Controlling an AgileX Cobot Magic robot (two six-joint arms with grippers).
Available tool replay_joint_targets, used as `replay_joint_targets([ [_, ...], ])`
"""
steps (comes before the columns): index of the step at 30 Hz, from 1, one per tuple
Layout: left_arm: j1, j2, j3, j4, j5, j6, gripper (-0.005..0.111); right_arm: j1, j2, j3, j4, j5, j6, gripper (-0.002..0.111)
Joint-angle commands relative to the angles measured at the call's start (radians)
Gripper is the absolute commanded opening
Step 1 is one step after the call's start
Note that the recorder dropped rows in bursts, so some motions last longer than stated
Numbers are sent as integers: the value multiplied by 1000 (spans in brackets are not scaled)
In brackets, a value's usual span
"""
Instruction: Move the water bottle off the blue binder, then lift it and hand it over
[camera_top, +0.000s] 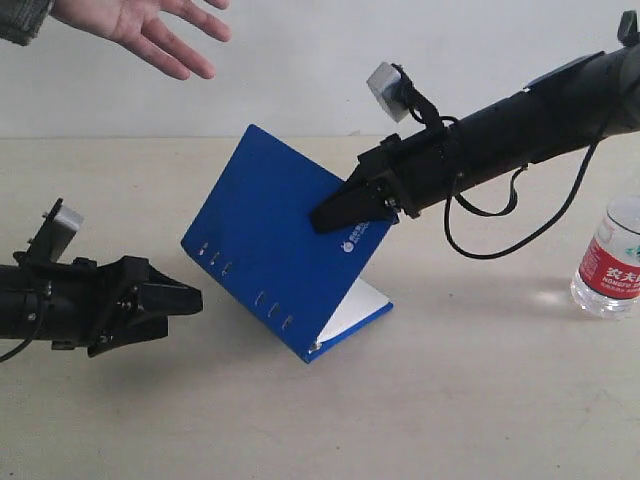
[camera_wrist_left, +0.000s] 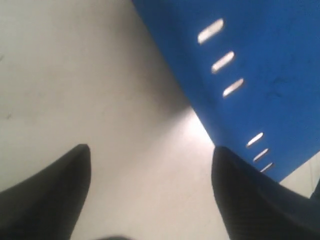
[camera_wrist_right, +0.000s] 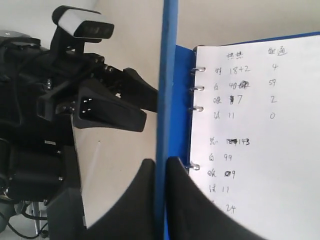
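Observation:
The blue binder (camera_top: 275, 235) stands tilted on the table, its cover raised and white pages showing at its lower right. My right gripper (camera_top: 330, 213) is shut on the edge of the blue cover (camera_wrist_right: 165, 90); its fingers (camera_wrist_right: 145, 172) pinch the cover from both sides, and handwritten pages (camera_wrist_right: 250, 140) lie beside it. My left gripper (camera_top: 190, 298) is open, low over the table just left of the binder's slotted edge (camera_wrist_left: 225, 60), with nothing between its fingers (camera_wrist_left: 225, 165). The water bottle (camera_top: 612, 262) stands upright at the far right, off the binder, its cap out of frame.
A person's open hand (camera_top: 150, 28) reaches in at the top left, palm out. A black cable (camera_top: 480, 235) loops under the right arm. The left arm and its camera (camera_wrist_right: 82, 25) show in the right wrist view. Beige table (camera_top: 450, 400) around.

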Motion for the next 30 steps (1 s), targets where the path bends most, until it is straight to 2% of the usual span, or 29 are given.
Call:
replay_joint_targets([
  [1, -1, 24, -49, -3, 51, -43, 64, -5, -26, -5, 24, 26, 49, 0],
  [7, -1, 113, -70, -3, 152, -63, 64, -1, -26, -5, 24, 26, 48, 0],
  [18, -9, 194, -208, -3, 286, -90, 60, 99, -26, -5, 25, 26, 33, 0],
  [24, -88, 194, -258, -3, 262, -98, 60, 116, -26, -5, 32, 26, 54, 0],
  [30, -153, 194, -320, -3, 222, -98, 60, 117, -26, -5, -42, 26, 202, 0],
])
